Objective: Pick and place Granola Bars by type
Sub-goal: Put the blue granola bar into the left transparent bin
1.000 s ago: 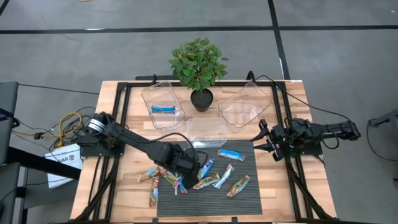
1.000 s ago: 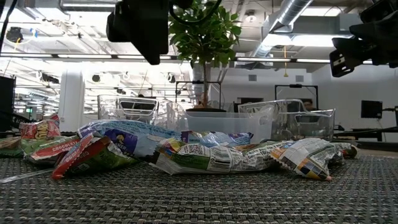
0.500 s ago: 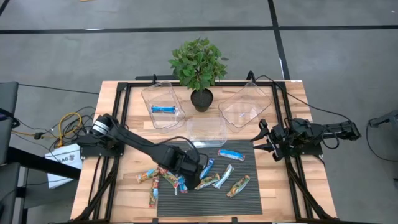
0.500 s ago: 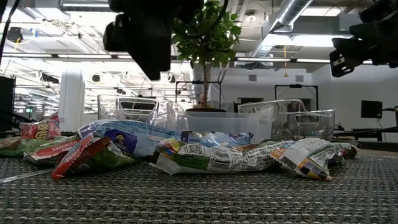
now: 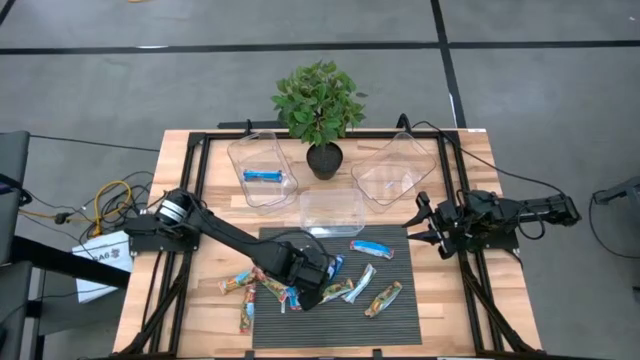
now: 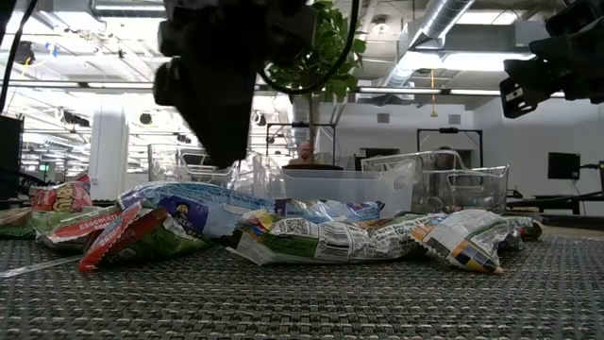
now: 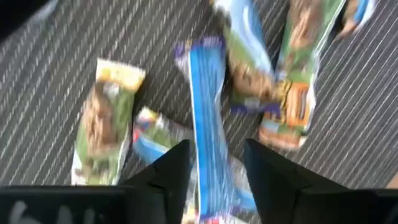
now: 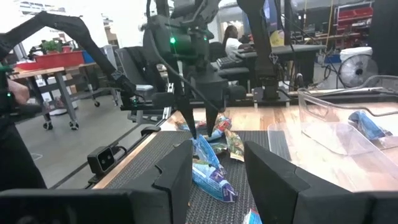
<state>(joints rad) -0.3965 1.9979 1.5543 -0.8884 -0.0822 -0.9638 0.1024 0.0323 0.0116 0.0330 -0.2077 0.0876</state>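
Several wrapped granola bars lie flat on the dark ribbed mat (image 5: pixel 400 320): blue bars (image 5: pixel 370 247), green-gold bars (image 5: pixel 383 298) and red-orange-yellow bars (image 5: pixel 237 283). My left gripper (image 5: pixel 312 285) is open and hangs a little above the pile (image 6: pixel 219 156). In the left wrist view its fingers (image 7: pixel 214 158) stand on either side of a blue bar (image 7: pixel 208 106) without touching it. One more blue bar (image 5: pixel 265 176) lies in the far left tub. My right gripper (image 5: pixel 425 225) waits open and empty at the table's right side (image 8: pixel 214 168).
Three clear plastic tubs stand behind the mat: the left one (image 5: pixel 245 155), the middle one (image 5: pixel 332 228) and the right one (image 5: pixel 395 150). A potted plant (image 5: pixel 320 105) stands between them at the far edge. Bare wood shows at the table's near right (image 5: pixel 460 310).
My left gripper has gone down toward the bars and a little toward the table's right and near edges, and stays open. The bars have not moved.
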